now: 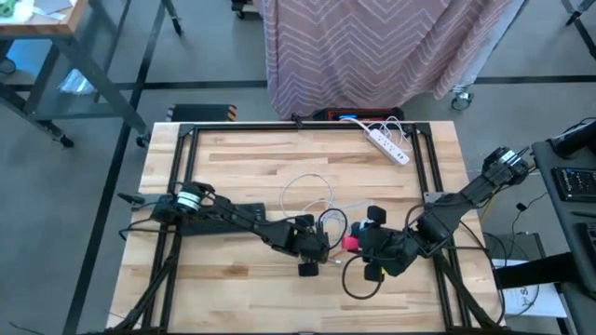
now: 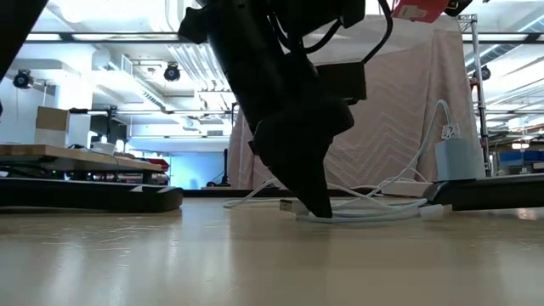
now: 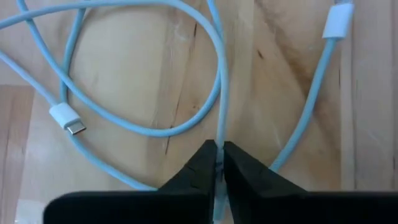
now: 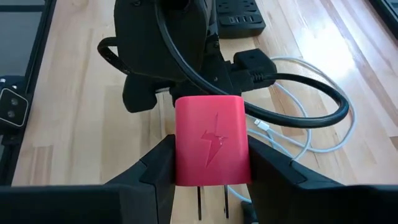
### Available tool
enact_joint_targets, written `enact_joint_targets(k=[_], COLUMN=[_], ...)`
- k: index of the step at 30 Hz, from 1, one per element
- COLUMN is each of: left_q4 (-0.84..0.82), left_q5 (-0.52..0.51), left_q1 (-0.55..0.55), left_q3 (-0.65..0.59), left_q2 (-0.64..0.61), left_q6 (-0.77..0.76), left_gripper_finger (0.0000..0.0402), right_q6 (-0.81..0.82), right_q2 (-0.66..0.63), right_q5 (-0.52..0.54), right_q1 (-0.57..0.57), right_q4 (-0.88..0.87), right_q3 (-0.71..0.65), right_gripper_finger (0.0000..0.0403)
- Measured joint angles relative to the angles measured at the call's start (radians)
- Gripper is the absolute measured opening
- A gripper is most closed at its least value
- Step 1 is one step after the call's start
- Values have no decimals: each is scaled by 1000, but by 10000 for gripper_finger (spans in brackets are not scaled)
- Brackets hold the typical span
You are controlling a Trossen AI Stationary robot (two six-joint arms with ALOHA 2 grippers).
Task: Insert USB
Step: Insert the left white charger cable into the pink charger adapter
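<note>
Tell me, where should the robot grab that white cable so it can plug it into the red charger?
Best near a plug end, I'd judge. The left tool pinches the white cable mid-length, leaving both ends loose. The connector lies flat on the table; coming from above and gripping its stiff white housing across the narrow sides would leave the metal tip free for the red charger in the right tool.

The middle of the table (image 1: 233, 163) is crowded: loops of white cable (image 3: 155, 124) lie spread there, and the left gripper (image 3: 219, 163), pinched on a strand, sits just beside the right gripper (image 4: 211, 163) clamping the red charger (image 4: 211, 140), with little gap between them. A white power strip (image 1: 389, 145) blocks the far right edge. The wood near the front edge lies open for passage.
</note>
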Motion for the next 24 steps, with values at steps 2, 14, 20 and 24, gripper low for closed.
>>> enact_joint_targets(k=[2,14,20,24], left_q4=[5,112,580,1076], left_q5=[-2,-135,-97,46], left_q1=[0,-56,-69,-70], left_q3=[-1,-102,-395,-609], left_q2=[-5,-267,-513,-637], left_q6=[7,69,124,185], left_gripper_finger=[10,1,0,0], right_q6=[-7,39,14,-107], right_q2=[-1,-8,-8,-8], right_q5=[0,46,72,74], right_q1=[6,108,139,129], right_q4=[0,16,214,423], right_q3=[0,-33,-132,-187], right_gripper_finger=[140,140,140,140])
